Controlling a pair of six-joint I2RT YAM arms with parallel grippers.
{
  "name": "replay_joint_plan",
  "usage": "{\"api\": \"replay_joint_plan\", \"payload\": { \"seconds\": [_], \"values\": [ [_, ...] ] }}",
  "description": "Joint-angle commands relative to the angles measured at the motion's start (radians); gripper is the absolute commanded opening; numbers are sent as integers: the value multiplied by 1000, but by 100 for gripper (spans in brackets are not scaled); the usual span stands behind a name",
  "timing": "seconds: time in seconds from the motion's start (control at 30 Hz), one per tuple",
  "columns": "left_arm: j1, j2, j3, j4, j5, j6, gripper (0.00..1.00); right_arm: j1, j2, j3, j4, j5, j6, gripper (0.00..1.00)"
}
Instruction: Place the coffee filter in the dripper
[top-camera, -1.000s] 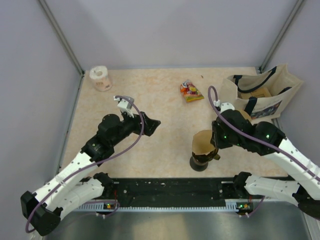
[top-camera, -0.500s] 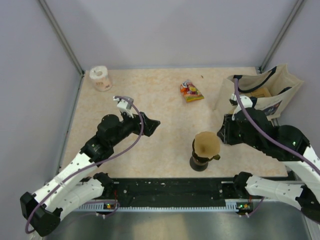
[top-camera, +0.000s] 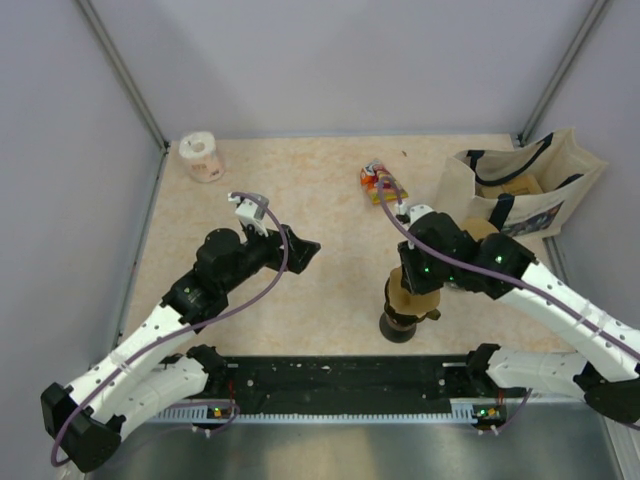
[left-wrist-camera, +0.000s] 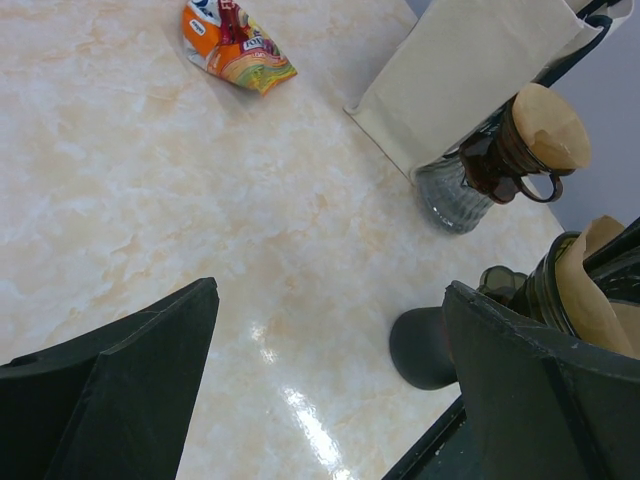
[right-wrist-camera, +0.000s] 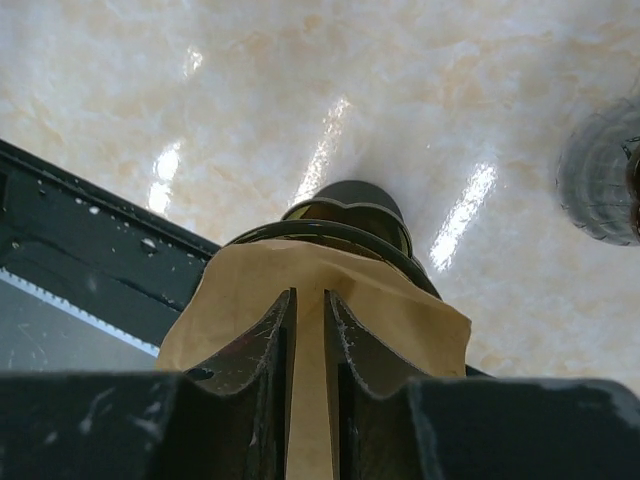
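The right jaws are nearly shut and empty at the filter (right-wrist-camera: 420, 320) (its brown paper sitting in the dripper (right-wrist-camera: 345, 225)); the left jaws gape wide above the worktop (left-wrist-camera: 150, 200).

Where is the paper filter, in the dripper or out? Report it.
In. The filter sits in the dripper, its paper rising above the rim; the right pincer is right over it.

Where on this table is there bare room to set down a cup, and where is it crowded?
Bare: the back strip between the paper roll and the snack packet; also the middle, between the left gripper and the dripper. Crowded: the right side near the tote bag.
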Motion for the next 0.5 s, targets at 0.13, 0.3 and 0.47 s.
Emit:
{"api": "replay_joint_plan", "payload": {
  "seconds": [0.13,0.3,0.47],
  "values": [
    [1,-9,8,4,-30,20,99,-8,-16,-65,66,-38,-37,16],
    [-1,-13,17,-24,-66,29,99,-8,-72,-168,129,-68,-65,16],
    [-1,-25,16,-38,-79,35,99,-8,-73,-191,169,-89,-85,16]
  ]
}}
